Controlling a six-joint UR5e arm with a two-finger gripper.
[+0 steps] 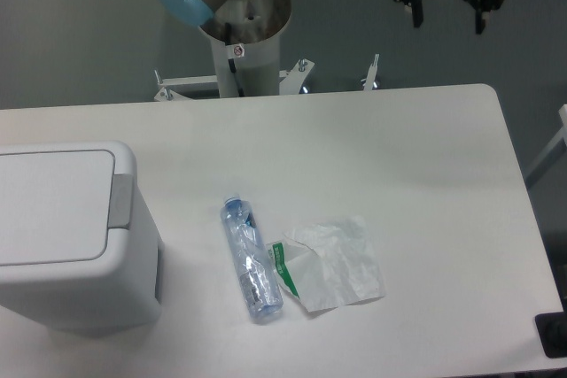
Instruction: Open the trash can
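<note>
Large white boxy plastic trash can [66, 245], lid shut; judged rigid, opened by pressing grey tab [120, 202]. Tool [449, 6] aloft, fingers parted, unladen.

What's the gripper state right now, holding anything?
Gripper: open, empty, raised beyond the table's far edge, well away from the trash can.

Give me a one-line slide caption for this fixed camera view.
Open tool hangs above the table's far edge; closed trash can at left, bottle and wrapper mid-table.
</note>
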